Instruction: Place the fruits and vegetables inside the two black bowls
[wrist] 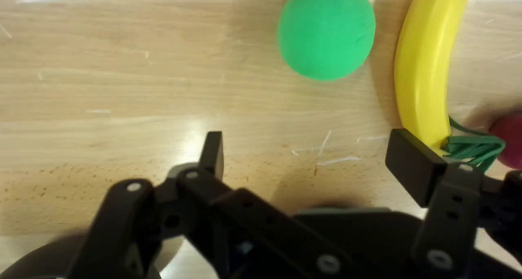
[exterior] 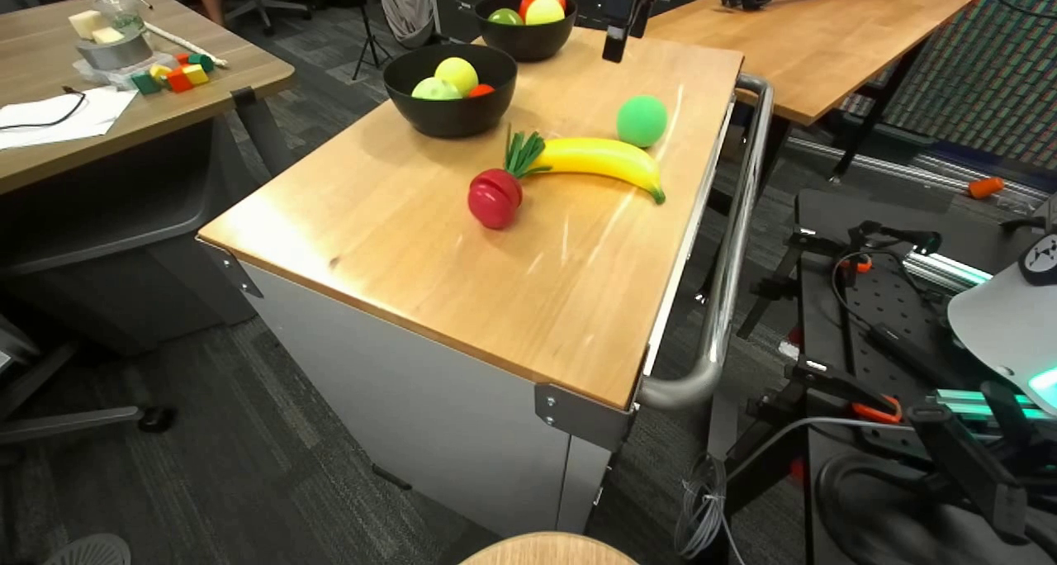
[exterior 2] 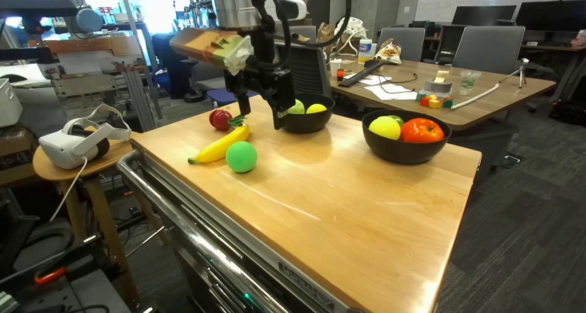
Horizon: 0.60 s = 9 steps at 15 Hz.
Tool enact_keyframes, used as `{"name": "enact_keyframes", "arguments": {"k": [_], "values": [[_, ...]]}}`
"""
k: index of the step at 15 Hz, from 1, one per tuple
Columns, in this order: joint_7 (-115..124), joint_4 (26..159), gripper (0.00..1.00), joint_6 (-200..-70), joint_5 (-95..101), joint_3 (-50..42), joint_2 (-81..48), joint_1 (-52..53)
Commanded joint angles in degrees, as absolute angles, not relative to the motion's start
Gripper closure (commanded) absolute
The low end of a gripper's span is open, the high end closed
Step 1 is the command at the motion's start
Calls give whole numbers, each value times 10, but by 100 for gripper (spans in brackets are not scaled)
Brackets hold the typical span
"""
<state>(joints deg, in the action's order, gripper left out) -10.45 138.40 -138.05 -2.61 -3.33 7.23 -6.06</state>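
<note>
We see the black two-fingered claw (wrist: 312,156) spread wide and empty, the pale wooden tabletop (wrist: 142,87) showing between its fingertips. In the wrist view, a smooth green ball (wrist: 326,32) lies just beside a curved yellow banana (wrist: 423,67), and a round red piece with green leaves (wrist: 512,140) sits by the banana's end. Only in an exterior view do we make out an orange-red piece (exterior: 481,91) beside two round yellow-green pieces (exterior: 457,75) inside a round black bowl (exterior: 450,115). In both exterior views, another round black bowl (exterior 2: 405,153) holds a red tomato (exterior 2: 422,131), a yellow ball (exterior 2: 383,128) and a green piece (exterior 2: 397,119). The arm's black wrist section (exterior 2: 263,52) hangs from above, the claw pointing downward.
</note>
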Motion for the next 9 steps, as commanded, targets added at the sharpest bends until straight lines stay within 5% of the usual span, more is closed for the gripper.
{"name": "enact_keyframes", "arguments": {"k": [1, 9], "values": [[-102, 1394, 0, -1383, -24, -41, 82, -52], [-86, 1353, 0, -1378, -12, -35, -8, -49]]}}
